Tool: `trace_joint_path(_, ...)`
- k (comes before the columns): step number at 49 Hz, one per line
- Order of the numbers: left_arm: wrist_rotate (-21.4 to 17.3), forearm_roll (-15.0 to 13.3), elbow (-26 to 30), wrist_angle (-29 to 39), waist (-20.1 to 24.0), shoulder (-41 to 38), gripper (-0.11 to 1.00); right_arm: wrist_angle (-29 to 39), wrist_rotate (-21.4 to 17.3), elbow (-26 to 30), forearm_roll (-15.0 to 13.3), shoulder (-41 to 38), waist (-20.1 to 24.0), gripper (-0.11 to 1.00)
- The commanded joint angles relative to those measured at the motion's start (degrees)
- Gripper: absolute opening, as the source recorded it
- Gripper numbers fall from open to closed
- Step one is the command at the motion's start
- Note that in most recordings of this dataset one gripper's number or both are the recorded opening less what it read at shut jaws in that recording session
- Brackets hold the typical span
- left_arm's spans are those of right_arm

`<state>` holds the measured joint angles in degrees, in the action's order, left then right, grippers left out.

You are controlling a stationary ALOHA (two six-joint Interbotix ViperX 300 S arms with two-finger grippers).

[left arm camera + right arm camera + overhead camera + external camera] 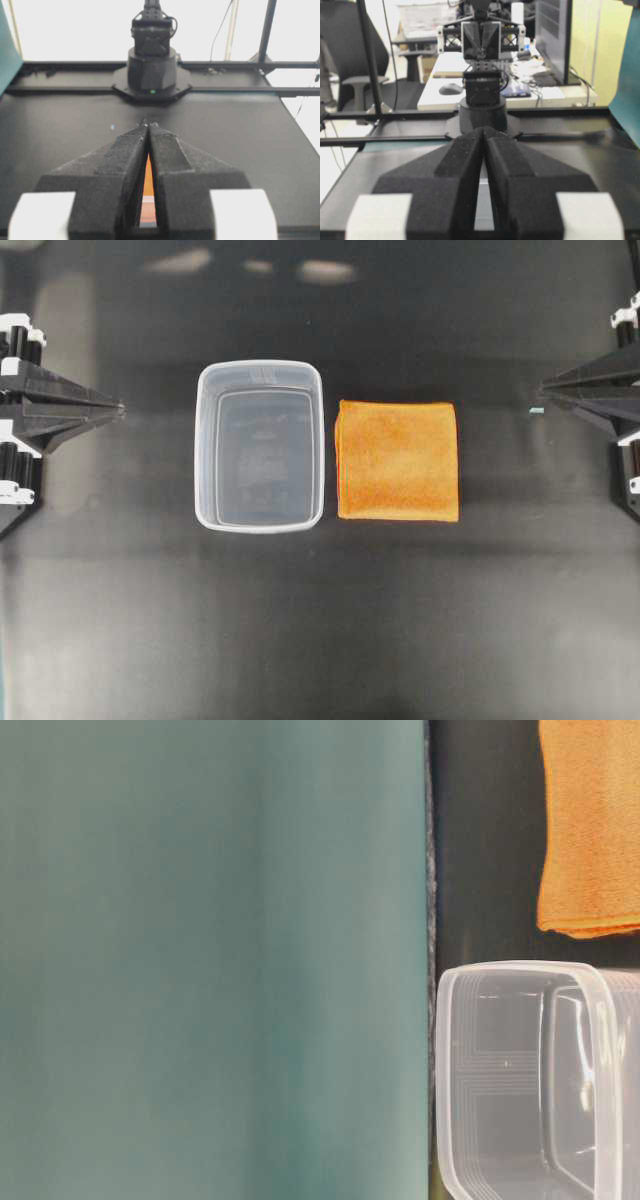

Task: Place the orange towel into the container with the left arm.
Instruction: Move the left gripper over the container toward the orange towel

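Clearly, nothing is held at this moment. At the left edge of the overhead view the left arm's black gripper (118, 410) has its fingers pressed together and empty, well apart from the things in the middle. Next comes the clear rectangular plastic container (260, 446), open side up on the black worktop (300, 620), with nothing inside. Just beside it, on its right, lies the folded square orange microfibre towel (398, 461), flat and separate from the container wall. I judge the towel is light, soft and limp, so it will sag and may unfold when lifted. A pinch from above near a folded edge, taking all layers, seems best. At the far right the right arm's black gripper (543, 392) is also closed and empty.
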<state>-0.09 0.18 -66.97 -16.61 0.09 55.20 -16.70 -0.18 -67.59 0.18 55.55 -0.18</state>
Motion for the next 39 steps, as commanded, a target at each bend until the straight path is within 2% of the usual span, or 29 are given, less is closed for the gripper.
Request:
trace_joint_path(1,0.97,2.37,3.25,4.39,1.41,-3.52,0.06,-0.88,-0.35,0.62,0.44,-0.44,-0.44,0.01)
trace_joint_path(5,0.97,2.37,6.94,9.76,1.23,-7.21,0.00,-1.93,-0.35,0.26,0.70,-0.09,-0.62,0.01)
trace_joint_path(11,0.53,2.37,12.92,14.94,0.53,-12.39,0.00,-2.90,-0.35,0.26,0.79,0.09,-0.62,0.00)
trace_joint_path(29,-0.09,2.37,32.26,30.76,0.26,-32.34,0.00,1.58,-1.14,0.09,0.88,0.88,-0.44,0.02)
trace_joint_path(34,-0.26,2.46,38.85,37.00,0.62,-38.67,0.00,1.67,-2.37,0.09,0.88,1.14,-0.44,0.12)
trace_joint_path(39,-0.35,2.46,45.26,43.07,0.97,-44.65,0.00,1.85,-4.04,0.00,0.88,1.14,-0.44,0.39)
